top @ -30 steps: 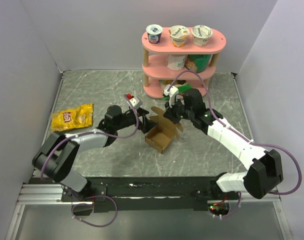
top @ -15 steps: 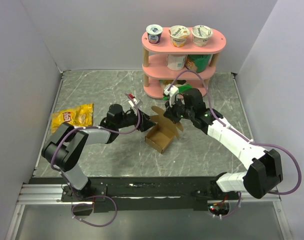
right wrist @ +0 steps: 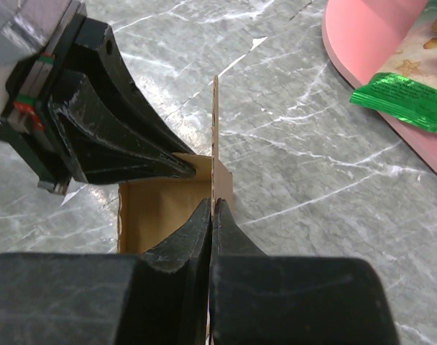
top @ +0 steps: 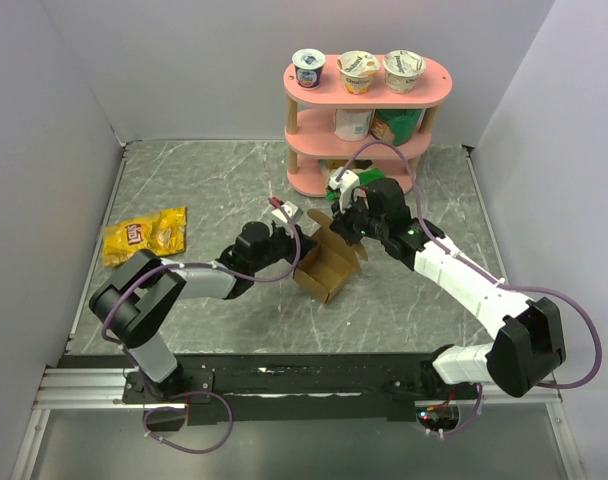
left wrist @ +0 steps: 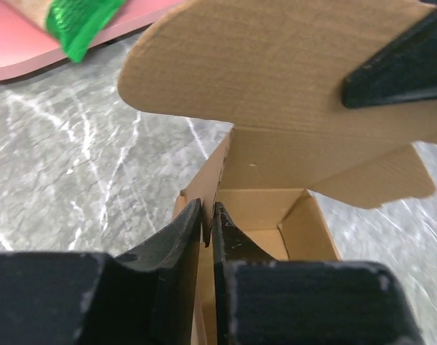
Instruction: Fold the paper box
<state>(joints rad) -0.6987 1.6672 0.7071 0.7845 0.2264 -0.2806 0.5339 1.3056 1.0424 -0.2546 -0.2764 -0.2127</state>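
Left end effector (left wrist: 206,217): pinching the paper box (top: 324,268) by its side wall.
Right end effector (right wrist: 212,210): pinching an upright flap.
Desk (top: 204,190): carrying the open paper box.

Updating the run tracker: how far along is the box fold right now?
Done: the paper box has its base and walls standing as an open tray. In hand: the left gripper pinches a side wall and the right gripper pinches the raised lid flap. Left: the lid flap is up, not folded over or tucked in, so the box is open on top.
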